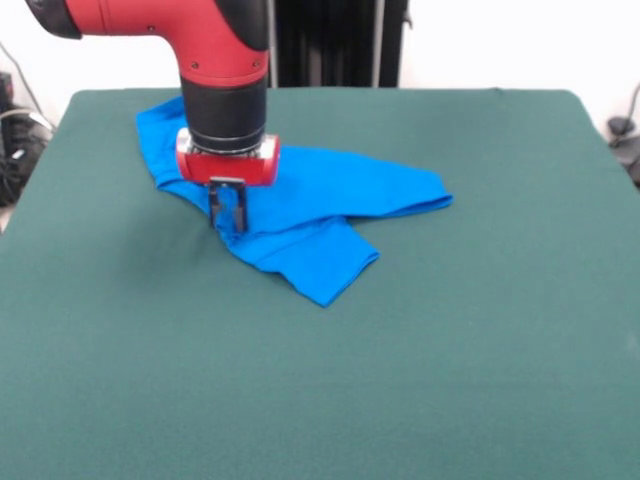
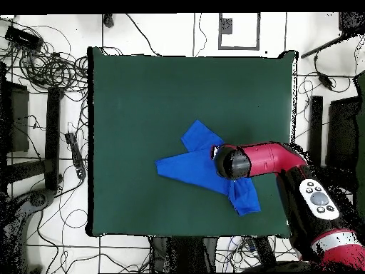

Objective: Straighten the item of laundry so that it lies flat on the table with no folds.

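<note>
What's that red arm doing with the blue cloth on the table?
The red robot arm has its hand lowered onto a bright blue T-shirt lying on the dark green table. The shirt is not flat: it lies crumpled and folded over itself, with one part trailing off to the side and another pointing toward the camera in the front view. The hand sits near the shirt's edge, and it is gripping the fabric. The shirt needs smoothing out.
</note>
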`<state>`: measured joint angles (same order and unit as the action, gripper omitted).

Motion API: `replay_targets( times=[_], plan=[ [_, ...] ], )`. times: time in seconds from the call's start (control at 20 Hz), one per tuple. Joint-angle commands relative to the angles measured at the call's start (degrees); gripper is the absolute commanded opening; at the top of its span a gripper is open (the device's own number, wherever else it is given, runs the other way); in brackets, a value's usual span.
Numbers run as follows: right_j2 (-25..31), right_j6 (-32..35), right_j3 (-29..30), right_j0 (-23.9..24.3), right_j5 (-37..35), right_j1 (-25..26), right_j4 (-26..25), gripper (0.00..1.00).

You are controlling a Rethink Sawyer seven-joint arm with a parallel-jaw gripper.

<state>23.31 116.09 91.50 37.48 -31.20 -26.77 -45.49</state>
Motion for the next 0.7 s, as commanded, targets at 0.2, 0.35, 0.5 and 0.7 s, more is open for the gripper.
replay_targets(
  times=[0.2,0.35,0.5,0.7],
  plan=[
    [0.8,0.05,4.68,-2.86,-0.99,0.86,2.37,1.0],
    [0.62,0.78,5.2,-2.87,-0.18,0.98,2.44,1.0],
    [0.52,0.72,5.11,-2.97,-0.14,1.17,2.42,1.0],
    [0.43,0.86,5.15,-3.15,-0.22,1.04,2.49,1.0]
  ],
)
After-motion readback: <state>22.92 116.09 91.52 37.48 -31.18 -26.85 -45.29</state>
